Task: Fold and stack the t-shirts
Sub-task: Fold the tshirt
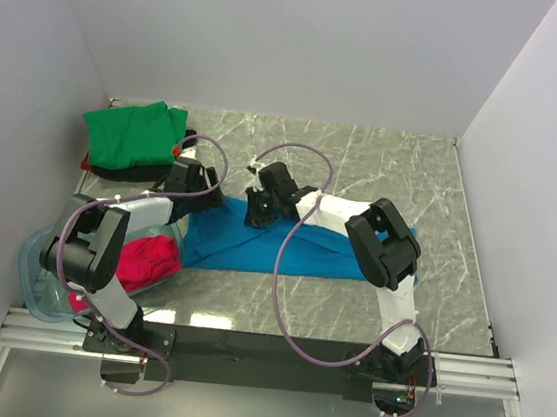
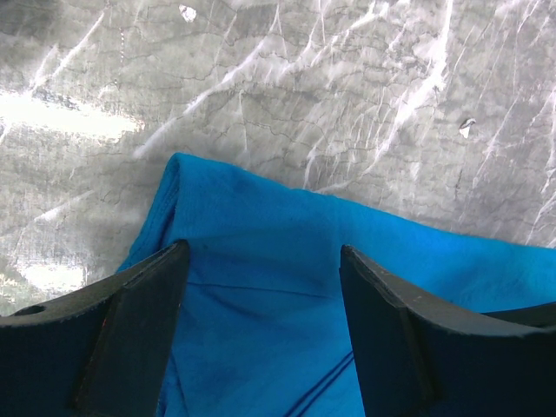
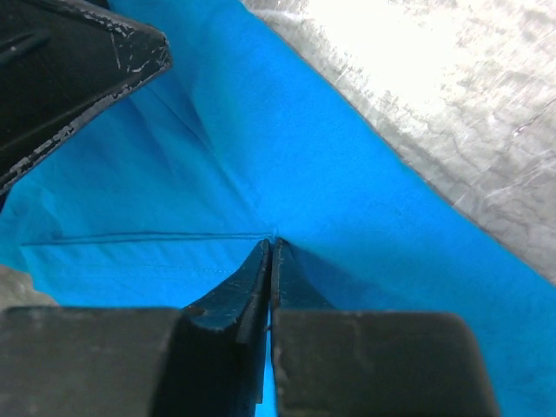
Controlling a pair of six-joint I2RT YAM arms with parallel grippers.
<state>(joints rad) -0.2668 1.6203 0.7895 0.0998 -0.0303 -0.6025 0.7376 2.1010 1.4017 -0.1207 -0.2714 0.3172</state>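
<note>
A bright blue t-shirt (image 1: 254, 248) lies spread across the middle of the marble table. My left gripper (image 1: 202, 198) is open and hovers just over its left corner; the cloth (image 2: 261, 217) shows between the fingers (image 2: 130, 321). My right gripper (image 1: 256, 212) is shut on a fold of the blue shirt (image 3: 365, 200), with the cloth pinched at the tips (image 3: 272, 245). A folded green t-shirt (image 1: 131, 133) lies at the back left on a dark layer (image 1: 90, 163), perhaps the black shirt. The magenta-red t-shirt (image 1: 148, 259) lies bunched in the bin.
A clear plastic bin (image 1: 34, 266) stands at the front left beside the left arm's base. White walls close in the table on three sides. A black part of the left gripper (image 3: 69, 61) shows close to the right gripper. Purple cables loop over both arms.
</note>
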